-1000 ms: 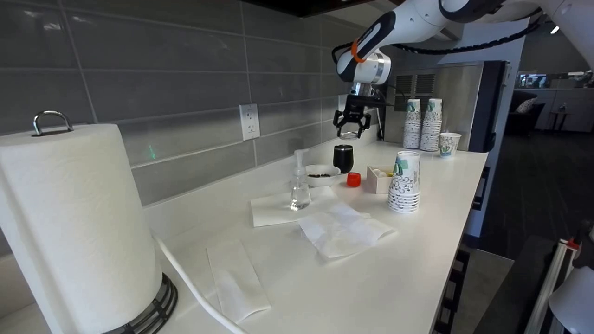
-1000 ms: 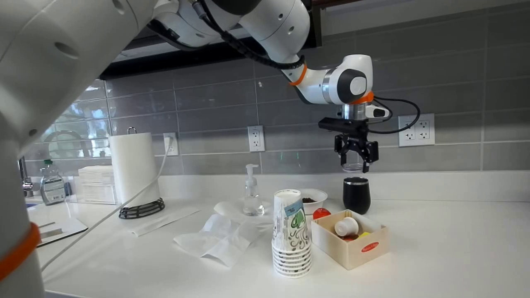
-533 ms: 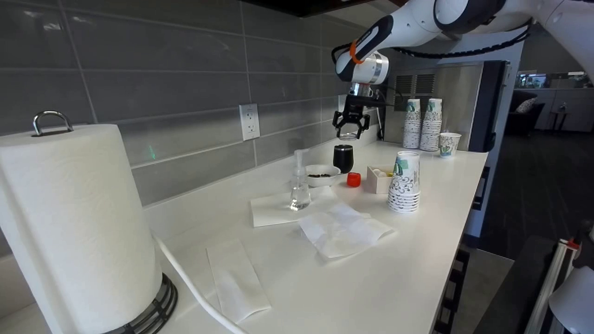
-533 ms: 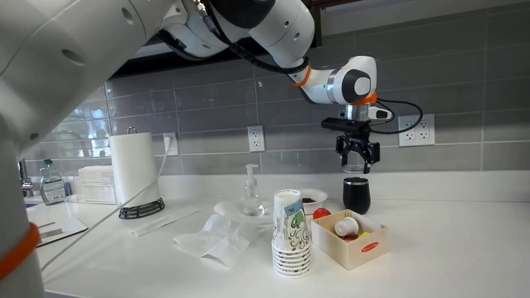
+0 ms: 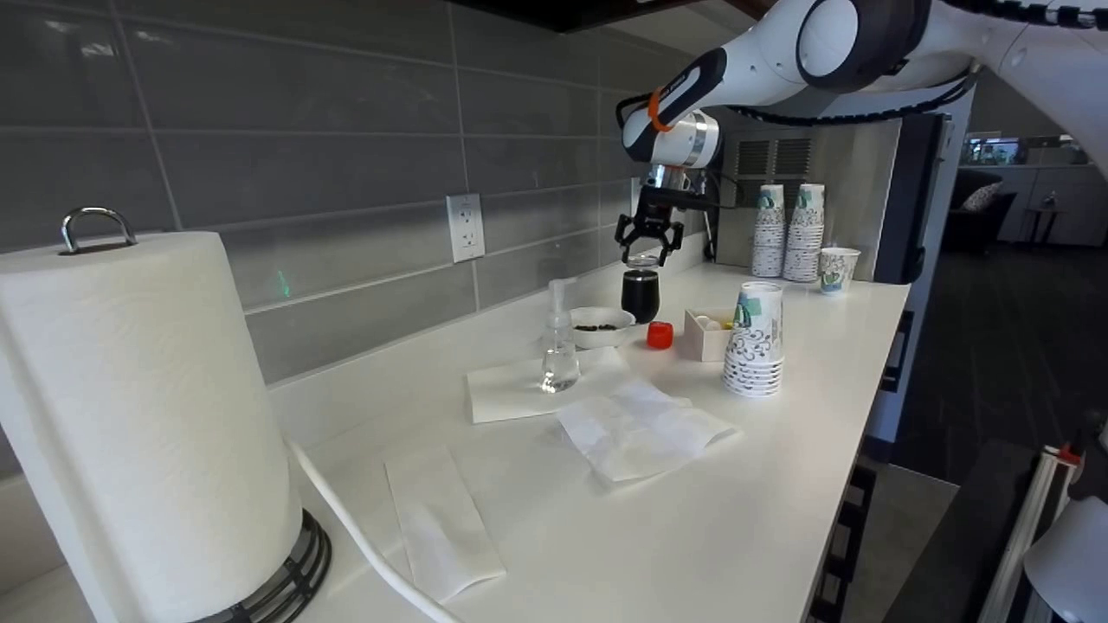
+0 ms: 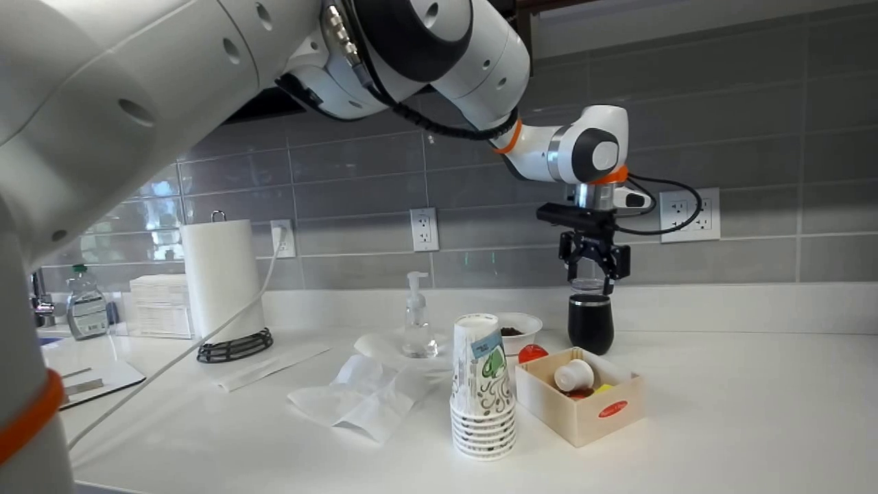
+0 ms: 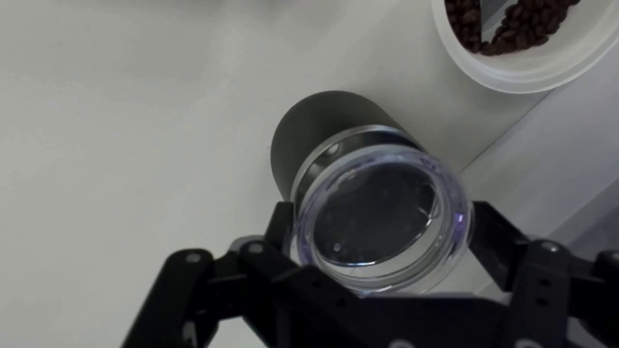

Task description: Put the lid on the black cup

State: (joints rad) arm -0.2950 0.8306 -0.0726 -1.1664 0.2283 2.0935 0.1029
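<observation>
The white counter (image 6: 720,405) below grey tiles (image 6: 494,226) bears the black cup (image 6: 590,326).

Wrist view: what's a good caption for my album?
Fingers hold a clear lid over the black cup, white bowl nearby.

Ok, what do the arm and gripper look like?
The Franka Emika Panda arm is white with black covers and orange bands; a ribbed black cable runs along it. The Robotiq gripper is black with jointed jaws; a thinner black cable loops near it.
</observation>
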